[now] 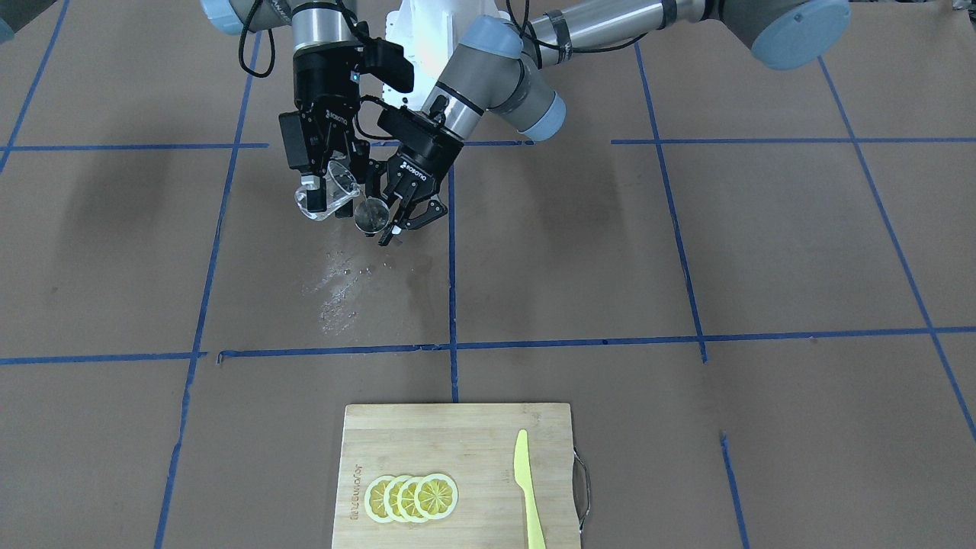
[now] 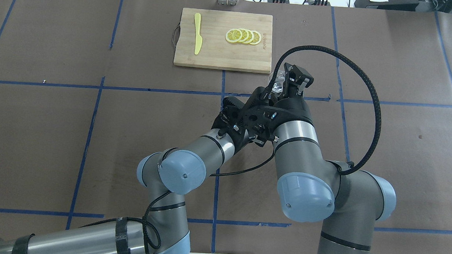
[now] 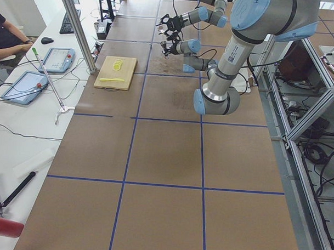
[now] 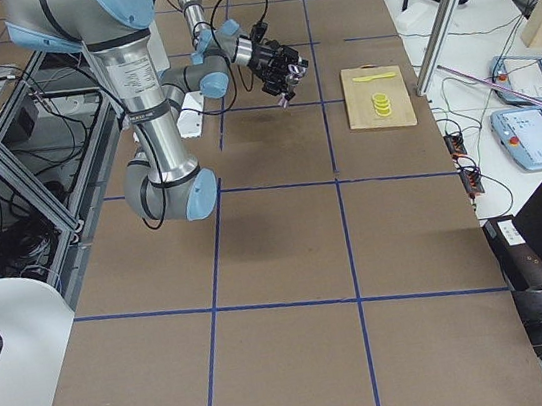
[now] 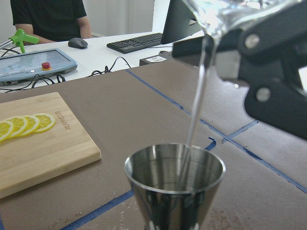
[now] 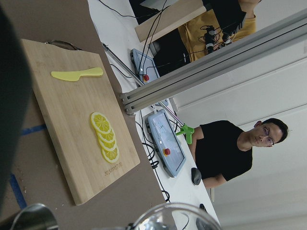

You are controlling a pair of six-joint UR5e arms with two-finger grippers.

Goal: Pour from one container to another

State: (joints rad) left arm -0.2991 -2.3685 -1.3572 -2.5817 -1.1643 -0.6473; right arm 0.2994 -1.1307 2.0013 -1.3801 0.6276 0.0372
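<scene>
**Pour running — cup tipped over jigger**

Brown paper table (image 1: 686, 252) with a blue tape grid. Both arms meet on the robot's side of it, just off the centre line towards the right arm's side.

- right gripper (image 1: 326, 187): clamped on the glass cup (image 1: 328, 200). The cup is tilted, mouth towards the jigger (image 1: 370, 215), and held higher than it.
- left gripper (image 1: 390, 226): fingers closed on the jigger, which stands upright with its mouth up. I can't see its lower cone in the left wrist view.
- The left wrist view shows a thin clear stream (image 5: 196, 110) falling from the cup's lip into the jigger's upper cone. The inner wall of the steel cone shines. I can't read the liquid level.
- In the front view the two vessels sit just beside each other, rim close to rim. I can't tell if they touch.
- A wet patch (image 1: 339, 286) of scattered droplets lies on the paper on the operators' side of the grippers.

Far side of the table, well apart from the grippers — a wooden cutting board (image 1: 457, 435) carrying four overlapping lemon slices (image 1: 412, 497) and a yellow knife (image 1: 528, 488), slices and knife apart.

A person in a black top (image 5: 48, 19) sits at the white side desk.
</scene>
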